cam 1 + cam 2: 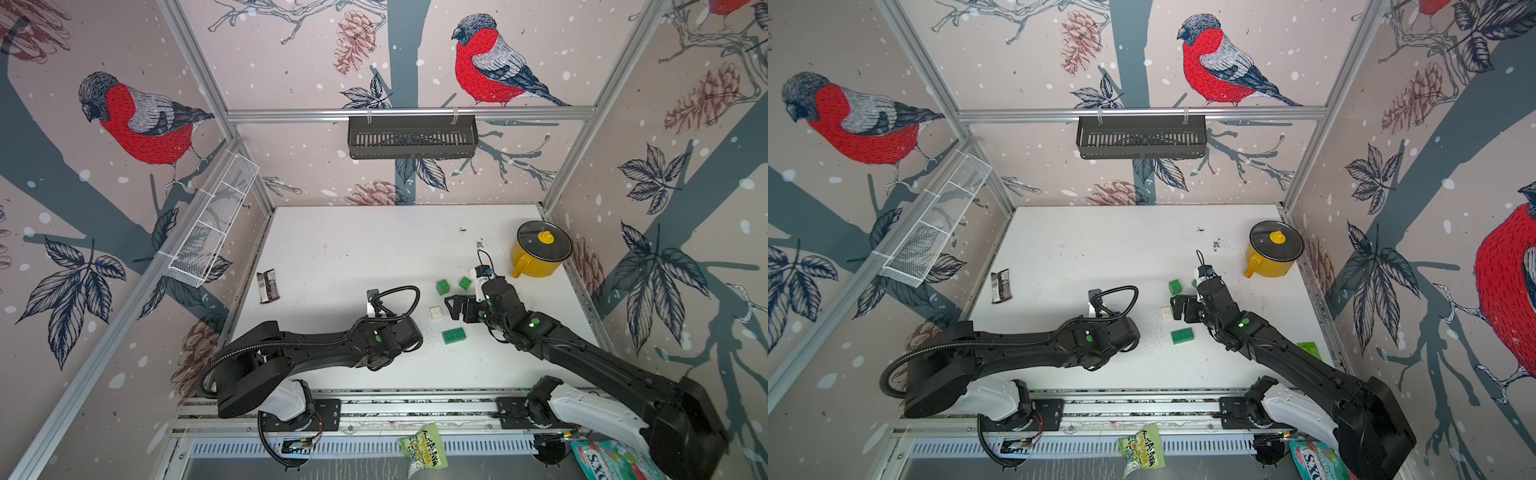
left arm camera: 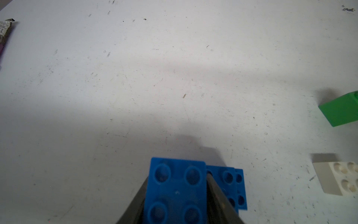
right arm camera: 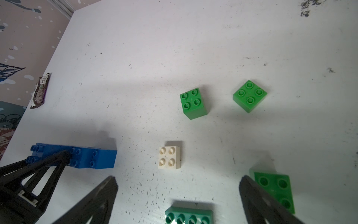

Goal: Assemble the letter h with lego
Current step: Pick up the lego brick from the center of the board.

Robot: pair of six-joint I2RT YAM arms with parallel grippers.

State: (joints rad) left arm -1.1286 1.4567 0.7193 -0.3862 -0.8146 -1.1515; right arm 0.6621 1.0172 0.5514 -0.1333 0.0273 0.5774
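Observation:
A row of joined blue lego bricks (image 3: 93, 158) stands studs up on the white table, hidden under the left arm in both top views. My left gripper (image 2: 177, 179) is shut on the end blue brick (image 2: 177, 192), one finger (image 2: 215, 194) on each side. My right gripper (image 3: 178, 180) (image 1: 451, 308) hangs open and empty over the table. Around it lie a white brick (image 1: 435, 312), two green cubes (image 1: 443, 287) (image 1: 465, 283), a long dark green brick (image 1: 454, 335) and a bright green brick (image 3: 275, 190) studs up by one finger.
A yellow pot (image 1: 540, 249) with a lid stands at the back right. A snack bar wrapper (image 1: 268, 286) lies at the left edge. Dark crumbs (image 1: 480, 242) dot the table near the pot. A bright green piece (image 1: 1309, 349) shows beyond the right forearm.

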